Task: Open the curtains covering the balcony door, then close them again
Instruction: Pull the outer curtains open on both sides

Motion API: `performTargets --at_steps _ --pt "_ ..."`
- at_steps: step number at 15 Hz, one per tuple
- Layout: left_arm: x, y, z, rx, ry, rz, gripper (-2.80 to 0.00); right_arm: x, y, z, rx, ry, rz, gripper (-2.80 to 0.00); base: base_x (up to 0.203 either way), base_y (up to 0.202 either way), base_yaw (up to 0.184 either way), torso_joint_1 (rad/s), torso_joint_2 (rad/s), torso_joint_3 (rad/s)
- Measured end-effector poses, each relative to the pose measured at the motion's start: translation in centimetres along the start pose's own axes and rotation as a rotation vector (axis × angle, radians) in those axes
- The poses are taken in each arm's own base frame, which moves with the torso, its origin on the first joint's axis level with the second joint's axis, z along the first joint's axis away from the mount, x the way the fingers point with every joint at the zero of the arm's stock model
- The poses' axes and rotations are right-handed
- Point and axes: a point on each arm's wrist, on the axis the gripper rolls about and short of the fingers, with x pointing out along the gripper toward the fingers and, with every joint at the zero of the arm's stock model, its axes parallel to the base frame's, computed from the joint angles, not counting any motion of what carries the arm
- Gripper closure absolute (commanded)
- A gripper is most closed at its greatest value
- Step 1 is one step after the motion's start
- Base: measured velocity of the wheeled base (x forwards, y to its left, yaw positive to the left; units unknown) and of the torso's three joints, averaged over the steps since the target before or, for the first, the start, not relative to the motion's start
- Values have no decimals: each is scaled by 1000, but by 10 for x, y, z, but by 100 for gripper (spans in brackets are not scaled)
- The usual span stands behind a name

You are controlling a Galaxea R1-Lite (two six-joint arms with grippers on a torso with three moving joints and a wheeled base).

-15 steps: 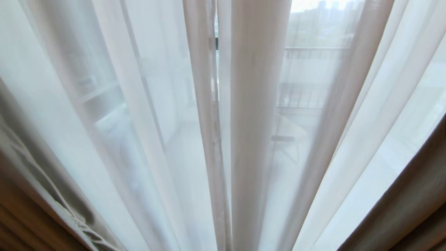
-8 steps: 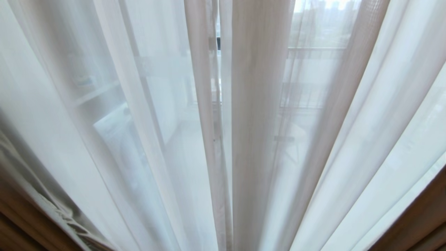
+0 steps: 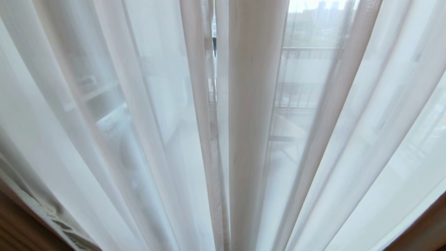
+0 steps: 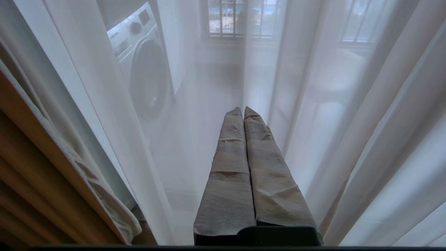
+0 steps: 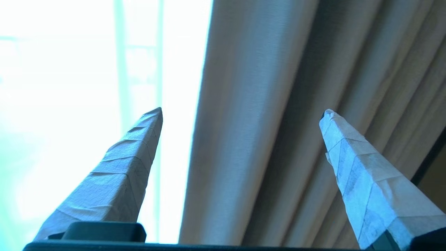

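While the left pincer (image 4: 243, 111) hangs pressed together and idle before the sheers (image 3: 146, 139), the right pincer (image 5: 240, 113) is spread wide — the drape's (image 5: 251, 104) vertical edge fold stands straight ahead between its tips, untouched.

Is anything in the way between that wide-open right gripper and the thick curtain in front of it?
Nothing visible. The right gripper is open, and the thick beige curtain lies straight ahead between its fingertips, with only open air before it.

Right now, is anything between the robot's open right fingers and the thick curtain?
No. In the right wrist view, the right gripper is open, and the thick curtain hangs just past its fingertips with only bare air between.
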Motion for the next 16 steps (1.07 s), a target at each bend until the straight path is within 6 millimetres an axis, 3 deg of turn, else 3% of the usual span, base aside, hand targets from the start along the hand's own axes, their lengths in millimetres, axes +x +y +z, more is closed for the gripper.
performTargets --at_steps 6,12,16 --pt "0 0 0 0 0 0 0 -3 30 -6 -5 -17 165 -280 0 0 0 0 0 0" --pt "0 0 0 0 0 0 0 -1 84 -17 68 3 370 -280 0 0 0 0 0 0" --pt "0 0 0 0 0 0 0 -12 118 -26 88 46 471 -280 0 0 0 0 0 0"
